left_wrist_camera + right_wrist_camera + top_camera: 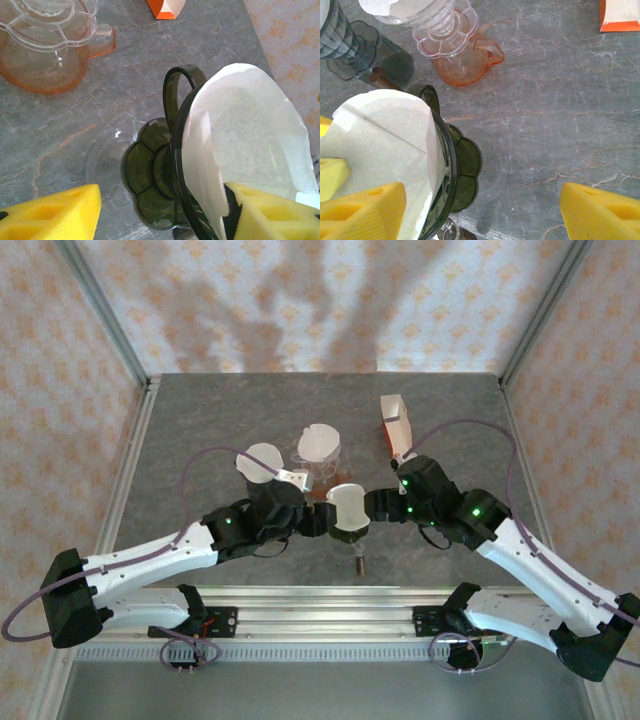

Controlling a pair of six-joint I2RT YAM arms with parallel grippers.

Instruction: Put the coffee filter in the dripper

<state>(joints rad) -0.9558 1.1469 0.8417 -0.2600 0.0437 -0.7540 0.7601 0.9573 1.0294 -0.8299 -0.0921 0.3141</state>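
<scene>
White coffee filter (350, 506) sits in green dripper (150, 185), near-centre of table (200, 430); L gripper (162, 200) & R gripper (480, 200) flank it, both w/ fingers spread apart.

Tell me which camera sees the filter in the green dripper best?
Left wrist view: the filter sits in the green dripper, big and close. The right wrist view cuts part off; from above it looks tiny.

Matt, faintly creased white paper on coffee filter (250, 130); glossy, smooth dark-green translucent plastic or glass on dripper (147, 185); glossy clear orange-tinted glassy jug (45, 70); smooth grey stone-look veined tabletop (560, 100).
</scene>
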